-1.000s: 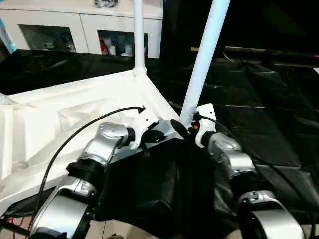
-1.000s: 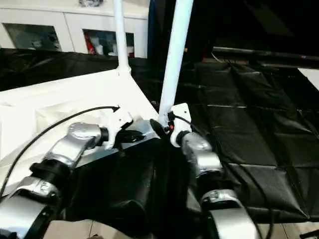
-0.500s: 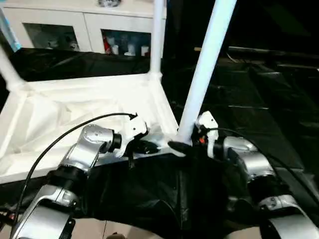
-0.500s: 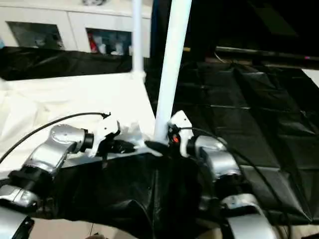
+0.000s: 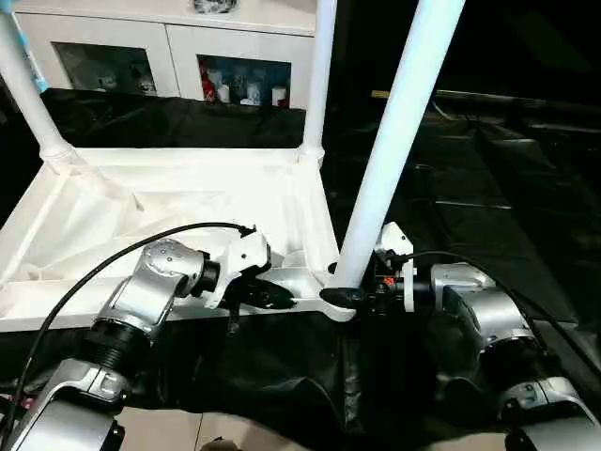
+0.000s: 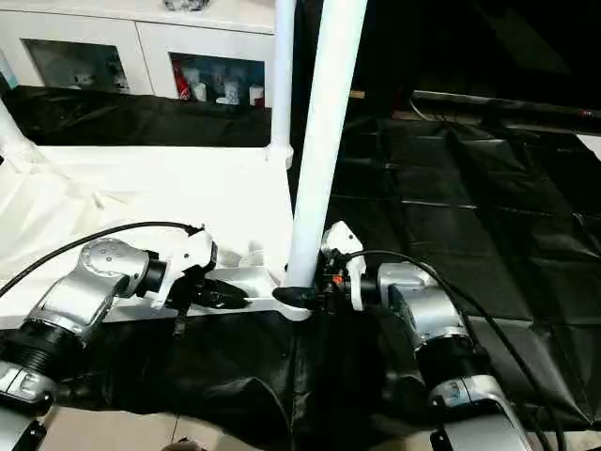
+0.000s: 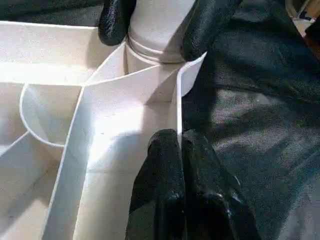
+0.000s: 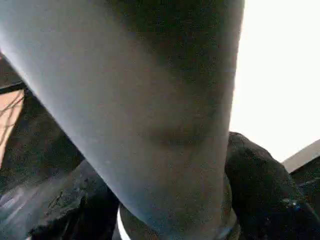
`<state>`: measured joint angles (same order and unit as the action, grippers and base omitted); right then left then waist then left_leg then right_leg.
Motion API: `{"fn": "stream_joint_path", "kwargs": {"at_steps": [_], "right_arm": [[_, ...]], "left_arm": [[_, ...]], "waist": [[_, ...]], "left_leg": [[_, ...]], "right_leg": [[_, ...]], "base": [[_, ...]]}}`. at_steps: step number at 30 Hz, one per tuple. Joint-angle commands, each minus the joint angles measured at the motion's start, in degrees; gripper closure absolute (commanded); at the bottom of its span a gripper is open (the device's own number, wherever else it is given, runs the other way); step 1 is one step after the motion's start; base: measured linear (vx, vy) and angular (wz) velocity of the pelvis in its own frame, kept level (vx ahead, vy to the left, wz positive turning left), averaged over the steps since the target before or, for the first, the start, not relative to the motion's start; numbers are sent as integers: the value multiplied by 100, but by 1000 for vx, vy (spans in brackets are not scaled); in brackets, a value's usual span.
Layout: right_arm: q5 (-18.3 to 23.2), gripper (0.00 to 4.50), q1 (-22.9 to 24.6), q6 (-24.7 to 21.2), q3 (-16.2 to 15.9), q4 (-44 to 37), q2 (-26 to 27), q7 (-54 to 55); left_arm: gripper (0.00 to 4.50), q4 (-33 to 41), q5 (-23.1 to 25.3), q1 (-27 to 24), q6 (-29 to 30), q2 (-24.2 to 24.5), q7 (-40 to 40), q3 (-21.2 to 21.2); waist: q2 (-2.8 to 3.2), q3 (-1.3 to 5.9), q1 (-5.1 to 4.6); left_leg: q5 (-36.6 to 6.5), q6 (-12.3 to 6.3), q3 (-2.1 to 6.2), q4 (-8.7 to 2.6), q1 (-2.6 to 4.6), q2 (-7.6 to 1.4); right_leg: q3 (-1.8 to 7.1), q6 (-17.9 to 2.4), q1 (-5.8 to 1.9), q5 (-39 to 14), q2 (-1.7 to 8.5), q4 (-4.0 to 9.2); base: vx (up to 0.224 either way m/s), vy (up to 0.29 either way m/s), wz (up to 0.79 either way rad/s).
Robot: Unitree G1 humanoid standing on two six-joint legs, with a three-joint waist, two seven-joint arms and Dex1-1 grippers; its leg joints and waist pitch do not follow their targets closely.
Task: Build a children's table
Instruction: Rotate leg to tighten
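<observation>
The robot's right hand (image 5: 349, 297) wraps its black fingers (image 7: 116, 20) around the foot of the nearest leg (image 5: 399, 141), one finger on each side where the leg enters its corner socket, holding it upright. Just across that corner, the left hand (image 5: 272, 295) has its fingers pressed together, apparently pinching the thin outer wall of the upturned tabletop (image 5: 188, 202) or bracing against it. Beyond both hands, the children's table lies ribbed underside up on a black-draped surface (image 5: 488, 216), with two more legs (image 5: 317, 80) already standing in the far corners. Farther off, a white cabinet (image 5: 141, 47) with glass doors lines the wall. The step in hand looks like seating this near-corner leg. The next move would call for the right hand to twist or press the leg fully home while the left steadies the top, then let go without tipping it. Whether a fourth leg is fitted cannot be told
</observation>
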<state>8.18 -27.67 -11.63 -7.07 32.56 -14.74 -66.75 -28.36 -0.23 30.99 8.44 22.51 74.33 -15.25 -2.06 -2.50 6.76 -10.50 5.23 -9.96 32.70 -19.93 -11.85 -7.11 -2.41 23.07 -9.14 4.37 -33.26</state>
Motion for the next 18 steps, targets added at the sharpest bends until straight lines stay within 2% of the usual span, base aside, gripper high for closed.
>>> {"fn": "stream_joint_path", "kwargs": {"at_steps": [1, 3, 5, 6, 8, 9, 10, 13, 16, 18], "right_arm": [[-187, 189, -18, -83, -157, 170, 338, 503], [-283, 190, -76, -61, -48, 429, 567, 1154], [-316, 192, -159, -30, 57, 681, 753, 1712], [-316, 192, -159, -30, 57, 681, 753, 1712], [-307, 193, -309, 43, 277, 1018, 1136, 2650], [-295, 194, -384, 74, 376, 1153, 1304, 3023], [-304, 194, -436, 102, 456, 1252, 1425, 3281], [-323, 194, -566, 158, 578, 1470, 1676, 3716], [-486, 194, -595, 436, 368, 1505, 1820, 3644], [-483, 138, -592, 526, 275, 1457, 1864, 3428]], "left_arm": [[450, -165, 68, 258, 12, -466, -686, -31], [450, -444, 162, 417, 78, -668, -1199, 67], [450, -656, 224, 548, 142, -840, -1631, 151], [450, -656, 224, 548, 142, -840, -1631, 151], [450, -923, 262, 767, 290, -1172, -2228, 247], [450, -1022, 290, 860, 325, -1309, -2486, 274], [450, -1110, 320, 928, 335, -1409, -2671, 303], [450, -1235, 335, 1040, 377, -1601, -2868, 331], [450, -1219, 336, 1048, 345, -1699, -2818, 270], [450, -1149, 329, 1023, 338, -1697, -2716, 229]], "waist": [[1, 332, -22], [-15, 328, -29], [-9, 294, -72], [-9, 292, -76], [-15, 284, -95], [-12, 293, -99], [-4, 293, -113], [-3, 312, -120], [16, 329, -116], [5, 343, -113]], "left_leg": [[-951, -235, 15, -346, 30, -191], [-1063, -177, 29, -349, 35, -177], [-1269, -138, 36, -355, 66, -151], [-1312, -122, 37, -353, 81, -148], [-1393, -122, 43, -357, 99, -137], [-1446, -94, 45, -349, 133, -133], [-1456, -84, 56, -355, 129, -133], [-1410, -113, 58, -368, 103, -145], [-1325, -156, 58, -375, 84, -162], [-1115, -206, 46, -376, 57, -167]], "right_leg": [[367, -764, -313, -1819, 472, 387], [352, -641, -322, -2214, 491, 433], [330, -431, -295, -2779, 495, 525], [327, -394, -288, -2880, 500, 541], [314, -324, -276, -3050, 497, 574], [306, -273, -252, -3168, 499, 593], [299, -250, -260, -3186, 497, 601], [312, -288, -275, -2925, 496, 572], [333, -382, -288, -2581, 496, 522], [361, -566, -319, -2030, 483, 440]], "base": [[0, 0, 0], [0, 0, 0], [0, 0, 0], [0, 0, 0], [0, 0, 0], [0, 0, 0], [0, 0, 0], [0, 0, 0], [0, 0, 0], [0, 0, 0]]}}
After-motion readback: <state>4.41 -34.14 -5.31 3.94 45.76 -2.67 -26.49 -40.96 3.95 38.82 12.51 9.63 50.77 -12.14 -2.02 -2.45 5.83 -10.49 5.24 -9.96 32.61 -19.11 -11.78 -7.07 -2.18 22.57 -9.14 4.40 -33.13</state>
